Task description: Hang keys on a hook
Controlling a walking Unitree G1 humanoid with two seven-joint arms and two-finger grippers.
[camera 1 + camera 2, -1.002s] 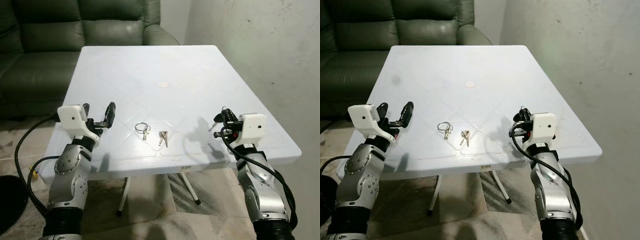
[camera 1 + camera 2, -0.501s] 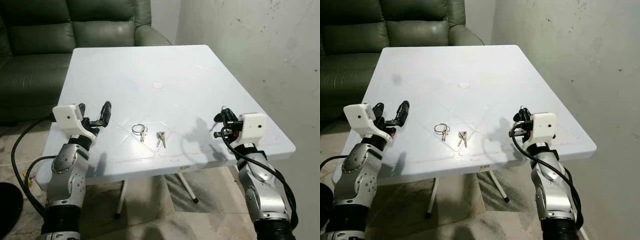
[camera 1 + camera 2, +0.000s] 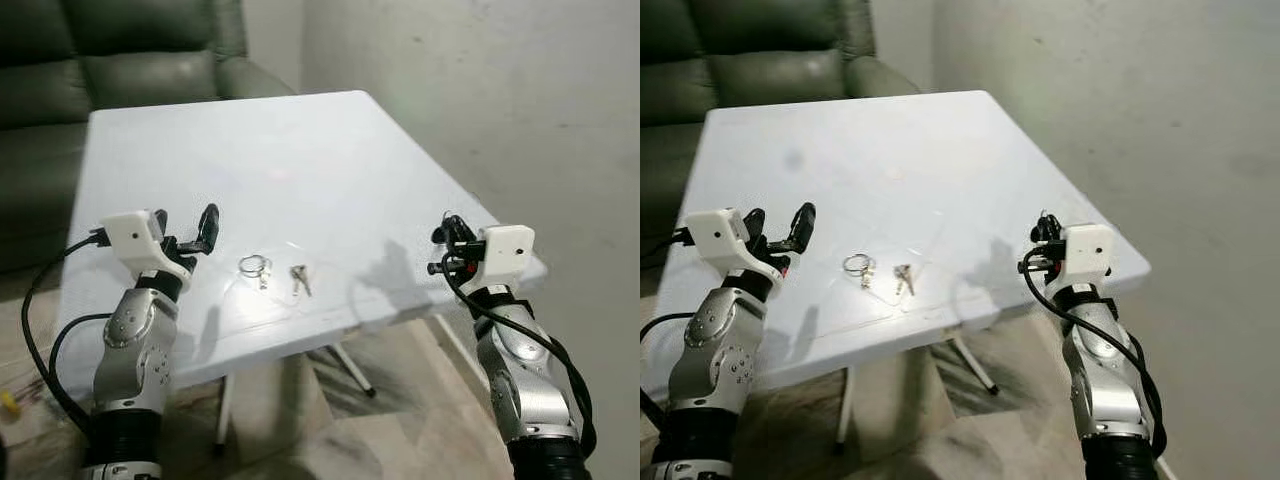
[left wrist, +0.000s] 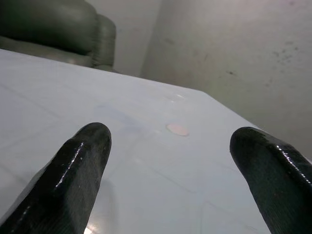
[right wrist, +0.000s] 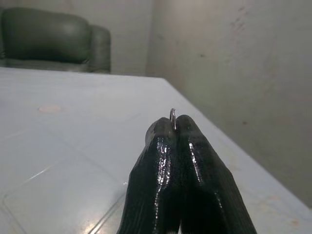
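Observation:
A white table [image 3: 250, 150] stands before me. On it near the front edge lie a silver key ring [image 3: 255, 266] and, just to its right, a small bunch of keys [image 3: 298, 280]. My left gripper [image 3: 185, 226] hovers open over the table's front left, to the left of the ring; its two fingers [image 4: 78, 170] stand wide apart with nothing between them. My right gripper [image 3: 446, 238] is held over the table's front right corner, shut on a thin metal ring [image 5: 172, 117] that pokes out between its fingertips.
A dark green sofa [image 3: 150, 70] stands behind the table. A bare grey wall [image 3: 480, 90] runs along the right side, close to the table's edge. The table top carries a small round pinkish mark [image 4: 177, 129]. Below are folding table legs [image 3: 345, 365] and a tiled floor.
The whole picture has shifted left, so the camera has turned right toward the wall. Both arms have shifted and turned a little; the keys lie where they were on the table.

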